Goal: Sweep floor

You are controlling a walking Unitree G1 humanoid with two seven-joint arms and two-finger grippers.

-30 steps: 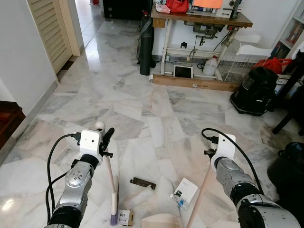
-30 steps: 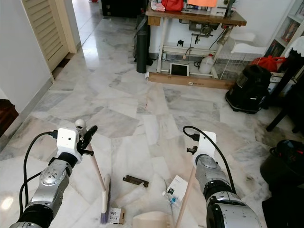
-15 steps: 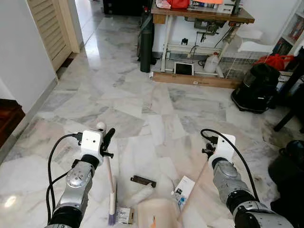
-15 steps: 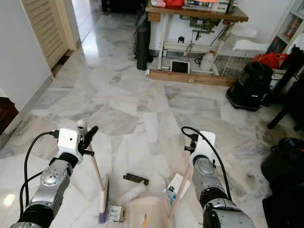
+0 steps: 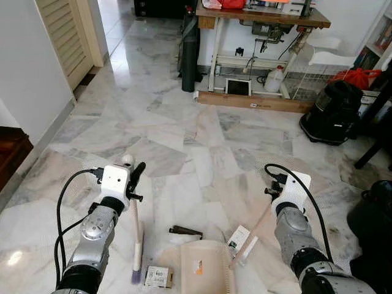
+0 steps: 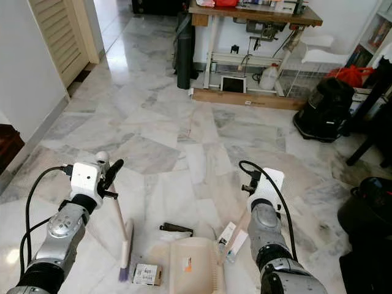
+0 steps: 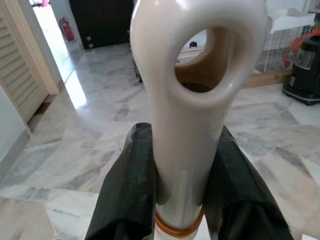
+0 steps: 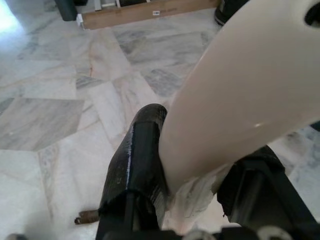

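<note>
My left gripper [image 5: 133, 179] is shut on the cream handle of a broom [image 5: 136, 236]; the handle's looped end [image 7: 192, 60] stands between its black fingers [image 7: 127, 185]. The broom's purple bristles [image 5: 135, 278] rest on the marble floor beside a small printed box [image 5: 156, 276]. My right gripper [image 8: 195, 175] is shut on the long handle of a beige dustpan [image 5: 205, 274], whose pan lies flat on the floor. A dark brown strip [image 5: 185, 231] lies just beyond the pan. A white packet [image 5: 240, 236] and clear wrapper lie at its right.
A work table [image 5: 260, 17] stands at the back with a long cardboard box below. A black vacuum cleaner [image 5: 334, 113] sits at the right and a black bin [image 5: 375, 208] at the near right. On the left are a louvred door [image 5: 61, 37] and a dark step [image 5: 9, 153].
The dustpan has slid forward into full view, and its pan now lies flat among the litter. The broom head has shifted a little left. The camera has tilted slightly.
</note>
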